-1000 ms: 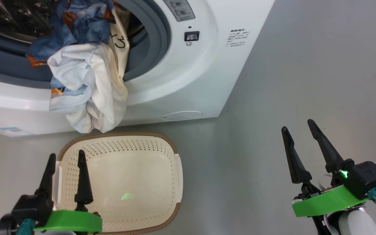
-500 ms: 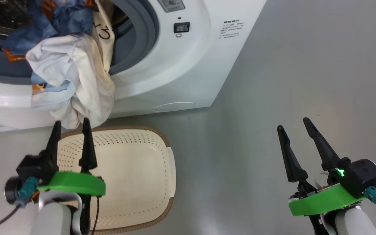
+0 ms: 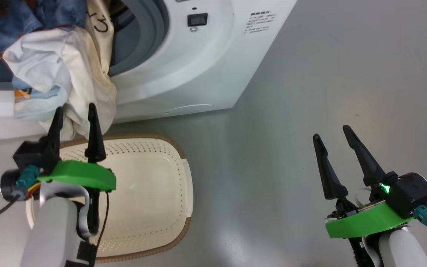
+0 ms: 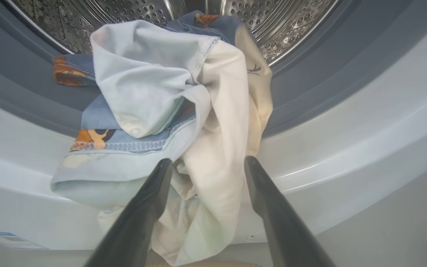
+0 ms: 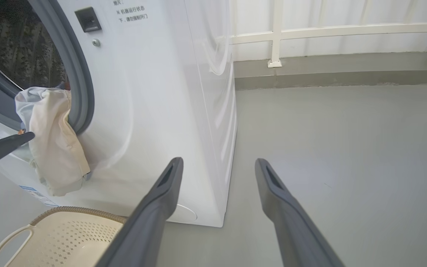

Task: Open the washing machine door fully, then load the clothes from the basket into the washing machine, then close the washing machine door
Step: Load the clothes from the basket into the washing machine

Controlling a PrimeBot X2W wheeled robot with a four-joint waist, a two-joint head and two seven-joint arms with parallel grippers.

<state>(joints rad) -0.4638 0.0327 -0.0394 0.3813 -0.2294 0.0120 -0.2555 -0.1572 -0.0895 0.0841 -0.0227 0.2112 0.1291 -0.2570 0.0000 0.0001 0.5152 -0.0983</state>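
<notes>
Partly inside, clothes (image 3: 61, 66) draped over the gasket (image 4: 310, 74) of the washing machine (image 3: 198, 74), black mark (image 3: 100, 25) like a 3 on the cream garment (image 3: 100, 78), notice (image 3: 260, 23) too small to read, basket (image 3: 150, 215) below, left pincer (image 3: 75, 109) spread by the clothes, right pincer (image 3: 330, 132) spread, aside.

Head view. Washing machine (image 3: 198, 66) at 11 o'clock, standing on the floor (image 3: 328, 74). Clothes (image 3: 50, 70) lie partly in the drum (image 4: 291, 18) and partly draped out over the front lip, with the hanging end just above the basket's far rim. Basket (image 3: 150, 207) at 7 o'clock, on the floor, just before the machine. Left gripper (image 3: 75, 106) at 9 o'clock, above the basket's far edge, one finger either side of the hanging end; contact not discernible. Right gripper (image 3: 330, 132) at 4 o'clock, over the floor, well apart from the basket.
</notes>
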